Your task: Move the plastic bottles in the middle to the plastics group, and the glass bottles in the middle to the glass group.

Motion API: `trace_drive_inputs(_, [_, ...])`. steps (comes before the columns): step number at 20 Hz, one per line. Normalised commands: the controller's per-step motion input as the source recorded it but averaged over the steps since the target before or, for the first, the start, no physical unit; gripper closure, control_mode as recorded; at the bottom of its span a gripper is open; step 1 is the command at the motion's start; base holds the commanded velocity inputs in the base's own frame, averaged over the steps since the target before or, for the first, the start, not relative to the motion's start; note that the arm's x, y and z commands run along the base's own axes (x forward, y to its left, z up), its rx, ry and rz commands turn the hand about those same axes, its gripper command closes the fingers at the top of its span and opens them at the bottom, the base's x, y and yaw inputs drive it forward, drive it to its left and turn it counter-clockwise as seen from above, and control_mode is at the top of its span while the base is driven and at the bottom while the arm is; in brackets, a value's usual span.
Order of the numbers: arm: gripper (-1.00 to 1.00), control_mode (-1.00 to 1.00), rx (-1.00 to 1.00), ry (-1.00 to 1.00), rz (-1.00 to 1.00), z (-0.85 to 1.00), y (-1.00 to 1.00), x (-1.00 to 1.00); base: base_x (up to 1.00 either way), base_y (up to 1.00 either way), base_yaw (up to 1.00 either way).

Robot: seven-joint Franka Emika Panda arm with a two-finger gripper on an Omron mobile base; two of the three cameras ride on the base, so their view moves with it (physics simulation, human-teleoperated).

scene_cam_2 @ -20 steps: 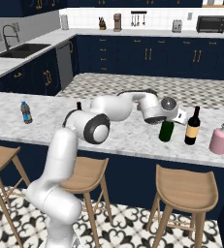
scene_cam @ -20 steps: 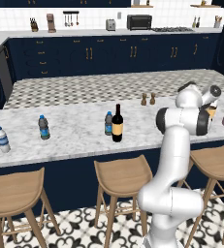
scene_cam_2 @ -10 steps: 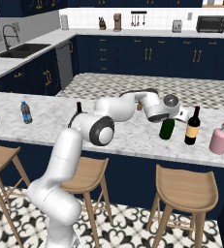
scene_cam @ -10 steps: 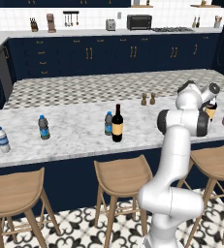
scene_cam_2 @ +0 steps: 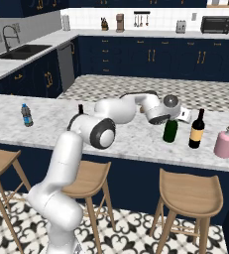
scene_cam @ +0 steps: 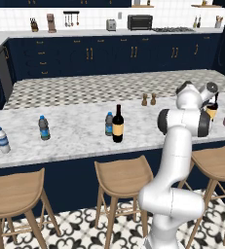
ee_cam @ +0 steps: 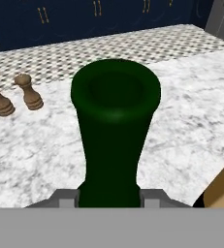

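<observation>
Currently, you have the green bottle (scene_cam_2: pixel 170 131) clamped at its neck: in the hand view the fingers (ee_cam: pixel 65 198) sit narrow on either side of the dark green neck (ee_cam: pixel 111 145), with the mouth rising straight up ahead of the camera. Its long axis is upright, and its base appears to rest on or just above the desk (scene_cam_2: pixel 46 119), though you cannot settle which from these views.

The relation that governs your next move is sideways. In the right base view the bottle stands just beside the dark wine bottle with the tan label (scene_cam_2: pixel 197 130), which is the glass group, and the pink flask (scene_cam_2: pixel 225 143) lies beyond that. The gap between green bottle and labelled bottle is small but they are apart, not touching.

My judgement: the carry is nearly complete. The small blue-capped bottle (scene_cam: pixel 109 124) and the other labelled wine bottle (scene_cam: pixel 118 125) wait mid-desk, well apart from the gripper (scene_cam_2: pixel 166 116).
</observation>
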Motion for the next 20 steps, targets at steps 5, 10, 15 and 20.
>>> trace_drive_inputs(5, [1.0, -1.0, -0.04, 0.0, 0.0, -0.06, 0.04, 0.0, 0.0, 0.0, 0.0])
trace_drive_inputs(10, [1.0, -1.0, 0.0, 0.0, 0.0, -0.06, 0.0, 0.0, 0.0, 0.0, 0.0])
trace_drive_inputs(15, [-1.0, -1.0, 0.0, 0.02, 0.0, 0.0, 0.0, 0.0, 0.0, 0.0, 0.0])
trace_drive_inputs(20, [-1.0, -1.0, 0.0, 0.0, 0.0, 0.0, 0.0, 0.0, 0.0, 0.0, 0.0])
